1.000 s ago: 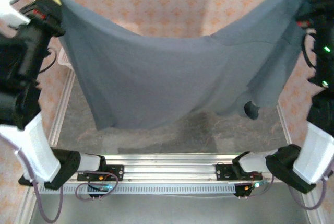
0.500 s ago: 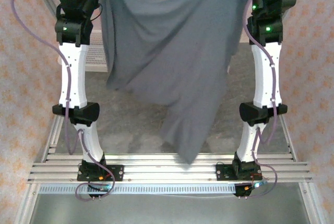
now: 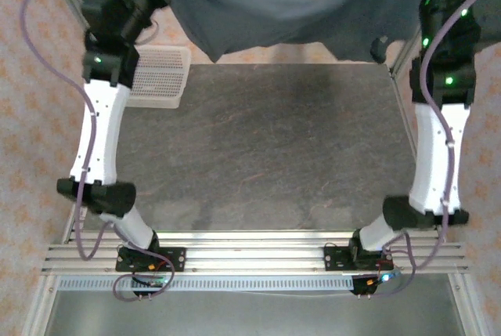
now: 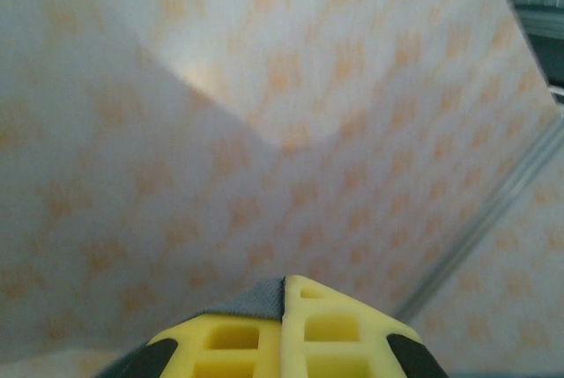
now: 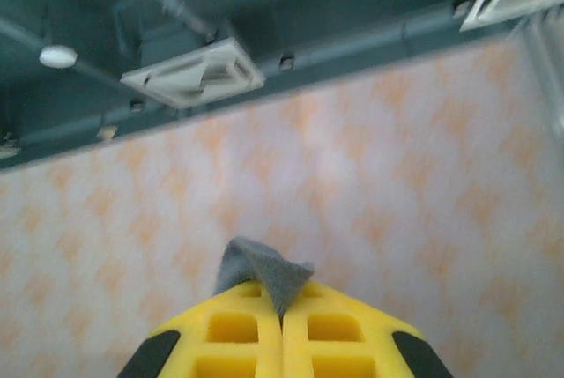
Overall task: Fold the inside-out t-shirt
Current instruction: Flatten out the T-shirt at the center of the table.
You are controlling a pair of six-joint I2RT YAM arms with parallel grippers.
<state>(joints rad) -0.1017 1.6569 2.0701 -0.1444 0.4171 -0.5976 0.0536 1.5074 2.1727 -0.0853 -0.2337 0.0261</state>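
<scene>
Spread phase: t-shirt [image 3: 290, 15] up in the air, lay-down next

My left gripper [image 4: 284, 294] is closed tight, with a sliver of grey fabric pinched between its yellow fingers. My right gripper [image 5: 282, 316] is closed the same way, a small peak of the cloth poking up out of the seam. From above, the t-shirt hangs between my two hands at the far edge of the table [image 3: 266, 148]. It sags in the middle and sits clear of the dark surface. The white basket [image 3: 160, 77] is below my left arm, beside the table's far left corner.

I judge this to be the opening-out step: the garment is gripped at two edges and no fold has been made yet. Next I need to bring both hands toward me and down together, keeping them well apart. That way the cloth should land flat and unwrinkled on the table, away from the basket.
</scene>
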